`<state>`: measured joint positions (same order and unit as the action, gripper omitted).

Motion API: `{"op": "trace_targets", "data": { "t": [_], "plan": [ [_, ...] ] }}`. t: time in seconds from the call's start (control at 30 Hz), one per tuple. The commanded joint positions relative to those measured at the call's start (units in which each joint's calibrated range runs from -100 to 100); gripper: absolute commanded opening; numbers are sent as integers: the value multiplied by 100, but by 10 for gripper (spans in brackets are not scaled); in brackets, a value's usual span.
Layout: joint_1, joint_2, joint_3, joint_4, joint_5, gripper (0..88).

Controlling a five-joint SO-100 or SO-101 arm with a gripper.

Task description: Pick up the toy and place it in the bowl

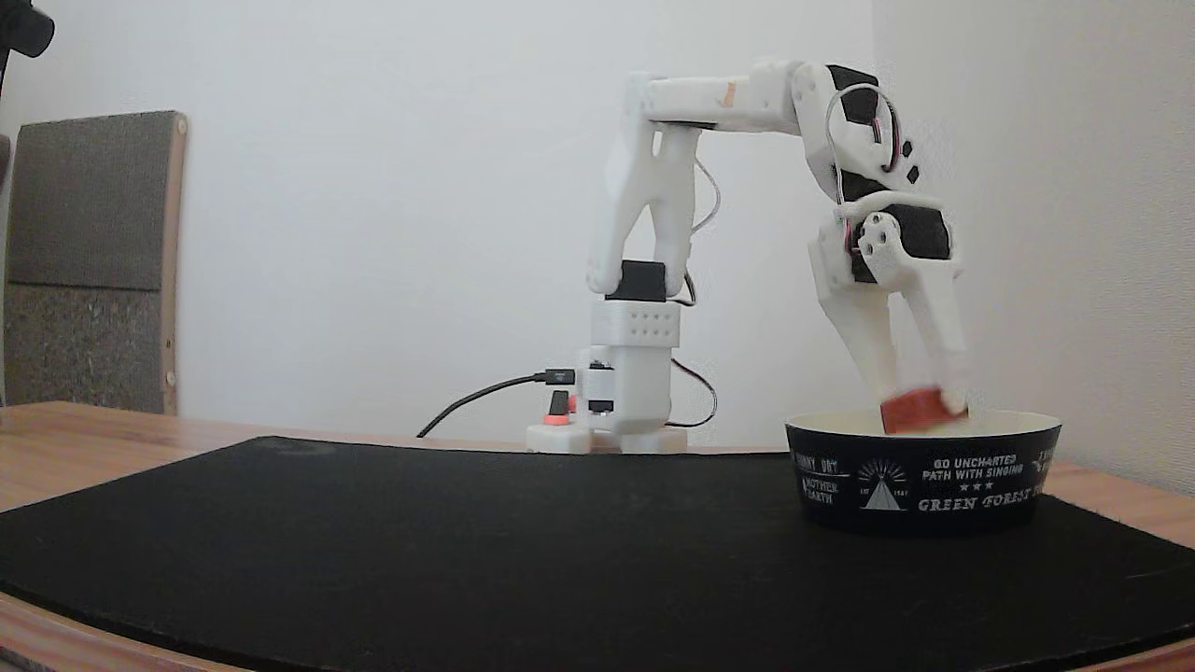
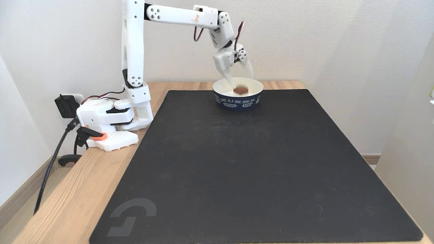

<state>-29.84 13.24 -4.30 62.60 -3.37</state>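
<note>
Chair back [image 1: 93,261]: grey upholstered panel with a pale wood edge, at the far left of a fixed view, behind the wooden table [image 1: 56,448].

Cable [image 2: 51,162]: black, hanging off the table's left edge in a fixed view, plugged in beside the arm's base [image 2: 108,125].

Mat [image 2: 251,169]: black, covering most of the tabletop, with a grey logo in its near left corner in the high view (far left in the low side view [image 1: 467,541]).

Arm [image 1: 653,215]: white, with black motor housings; the upper link rises from the base and the forearm reaches level toward the right, the wrist bent downward.

Gripper [image 1: 920,401]: pointing down over the bowl, tips just at rim height in the side view; in the high view [image 2: 240,81] it hangs above the bowl's cream inside.

Fingers [image 1: 873,350]: spread apart in both fixed views (somewhat motion-blurred in the high one); whether either tip touches the toy I cannot tell.

Toy [image 1: 917,409]: red block, tilted, at the rim line between the fingertips in the side view; in the high view [image 2: 240,89] it appears as a blurred reddish patch inside the bowl, below the fingers.

Bowl [image 1: 924,485]: black outside with white lettering and a tent emblem, cream rim, standing on the mat's far side, at the right of the side view [image 2: 237,101].
</note>
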Motion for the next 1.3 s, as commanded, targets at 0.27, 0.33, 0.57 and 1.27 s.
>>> {"op": "trace_targets", "data": {
  "t": [0.27, 0.33, 0.57, 1.27],
  "plan": [
    [110, -1712, -836, -832, 55, 8],
    [295, -2012, -674, -722, 45, 37],
    [1901, -3954, 2372, -731, 81, 23],
    [2486, -11307, 10340, -739, 40, 23]
  ]
}}
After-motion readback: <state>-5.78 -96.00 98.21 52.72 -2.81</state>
